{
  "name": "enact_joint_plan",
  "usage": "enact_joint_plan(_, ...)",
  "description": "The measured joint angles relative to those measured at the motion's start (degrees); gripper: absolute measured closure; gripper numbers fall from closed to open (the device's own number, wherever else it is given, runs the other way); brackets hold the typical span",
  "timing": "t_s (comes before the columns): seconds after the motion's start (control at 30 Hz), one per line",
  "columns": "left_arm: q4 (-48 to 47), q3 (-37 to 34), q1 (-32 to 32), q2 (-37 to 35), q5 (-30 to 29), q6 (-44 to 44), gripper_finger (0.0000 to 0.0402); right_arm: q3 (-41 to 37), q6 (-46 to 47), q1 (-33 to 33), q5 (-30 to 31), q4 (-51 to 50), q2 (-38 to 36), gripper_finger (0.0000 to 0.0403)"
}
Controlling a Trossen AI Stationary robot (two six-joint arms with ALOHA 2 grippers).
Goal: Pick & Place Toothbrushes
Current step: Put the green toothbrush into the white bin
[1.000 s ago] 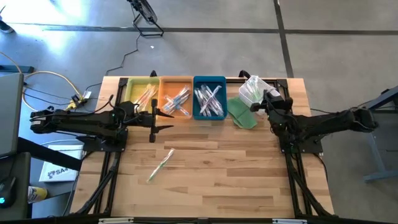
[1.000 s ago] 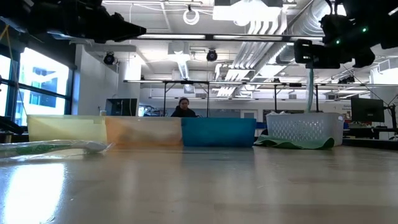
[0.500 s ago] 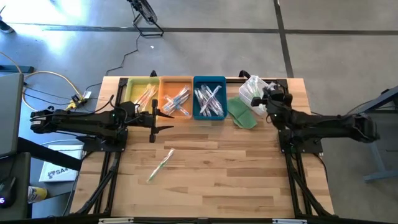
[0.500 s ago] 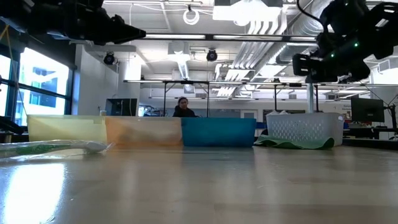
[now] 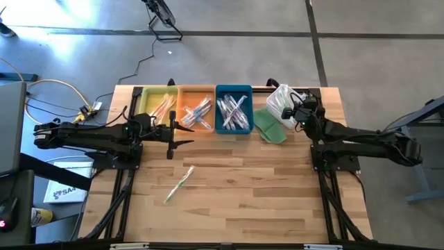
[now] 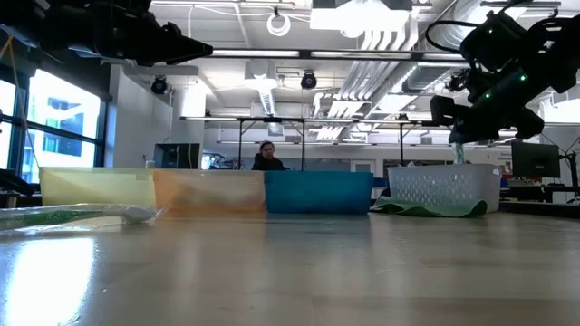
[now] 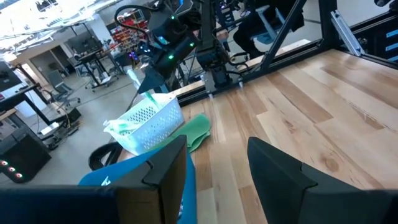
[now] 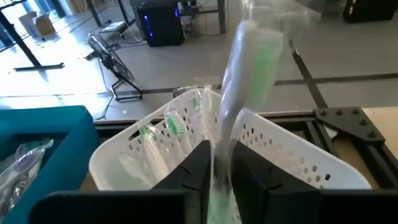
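My right gripper hangs over the white mesh basket at the table's far right, shut on a green toothbrush in a clear wrapper. More wrapped toothbrushes lie in the basket. Others lie in the yellow, orange and blue trays along the far edge. One green toothbrush lies flat on the bare table. My left gripper waits open and empty in front of the trays. My right gripper pinches the wrapped toothbrush's handle between its two fingers. The fingers point down, slanting, above the basket. The toothbrush reaches on past the fingertips and hangs below them, lifted clear, its lower end at the basket's rim.
A green cloth lies on the table, partly under the basket's near side. The middle and near table is bare wood apart from the loose toothbrush. A person sits in the room beyond the far edge.
My right gripper has gone down toward the white basket and tipped, carrying the green toothbrush, whose lower end has come down to the basket's rim.
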Motion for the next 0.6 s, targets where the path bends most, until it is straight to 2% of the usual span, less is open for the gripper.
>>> enact_joint_plan(0.23,-0.13,0.0,0.0,0.0,-0.02,-0.04,0.0238,0.0,-3.86,0.09,2.45,2.51,-0.02,0.0313)
enact_joint_plan(0.43,-0.62,0.0,0.0,0.0,-0.04,-0.08,0.0238,0.0,-8.85,0.09,5.5,8.4,-0.07,0.0276)
enact_joint_plan(0.53,-1.26,0.02,0.0,0.0,-0.07,-0.08,0.0238,0.0,-13.05,0.12,4.49,13.77,-0.07,0.0263)
enact_joint_plan(0.6,-1.71,0.02,0.0,0.0,-0.07,-0.08,0.0238,0.0,-15.08,0.57,1.24,17.99,-0.07,0.026)
